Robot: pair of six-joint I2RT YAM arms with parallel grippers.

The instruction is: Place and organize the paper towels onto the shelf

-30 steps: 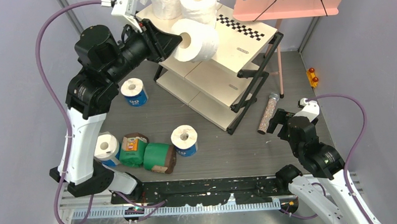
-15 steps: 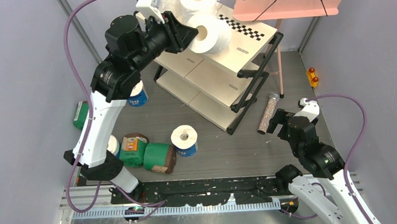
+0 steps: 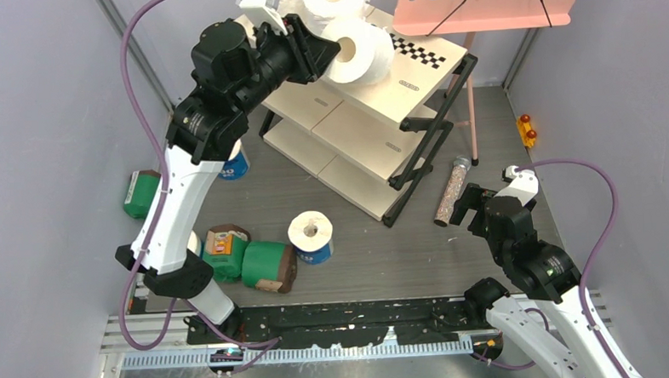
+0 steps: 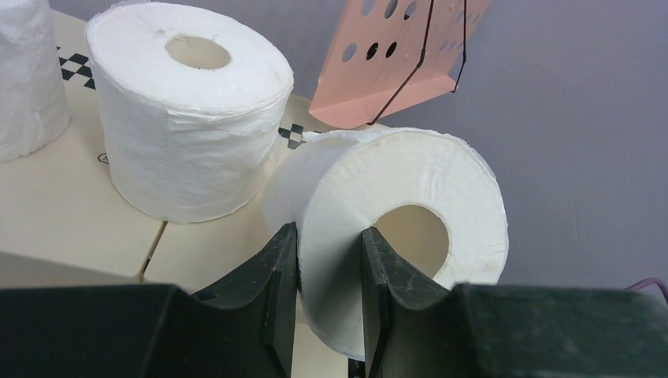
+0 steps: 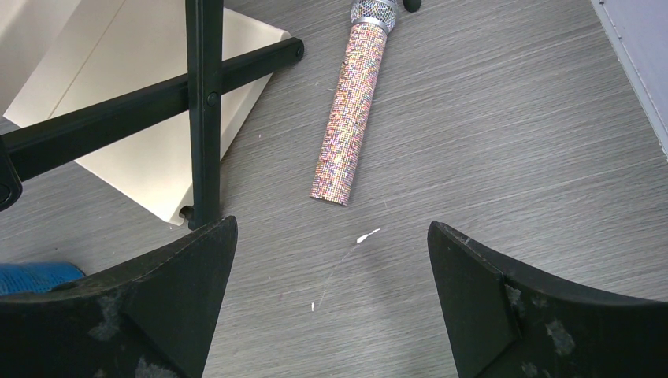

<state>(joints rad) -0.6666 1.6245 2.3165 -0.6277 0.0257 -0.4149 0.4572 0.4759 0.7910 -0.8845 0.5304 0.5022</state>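
Note:
My left gripper point(image 3: 335, 51) is shut on the wall of a plain white roll point(image 3: 361, 50), one finger inside its core, holding it on its side over the top tier of the shelf point(image 3: 395, 88). In the left wrist view the held roll point(image 4: 410, 197) sits between my fingers point(image 4: 276, 260), beside an upright white roll point(image 4: 189, 110) and another point(image 4: 27, 71) on the cream board point(image 4: 71, 205). Blue rolls point(image 3: 312, 237) point(image 3: 232, 164) and green rolls point(image 3: 142, 193) point(image 3: 226, 253) point(image 3: 269, 264) lie on the floor. My right gripper point(image 3: 476, 201) is open and empty.
A pink perforated music stand point(image 3: 485, 2) stands behind the shelf's right end. A thin speckled tube point(image 5: 350, 118) lies on the floor ahead of my right gripper point(image 5: 331, 252), next to the shelf's black leg point(image 5: 201, 102). A small orange object point(image 3: 526, 129) lies far right.
My left arm has carried the white roll to the right, further over the top tier towards the other white rolls. The right arm has not moved.

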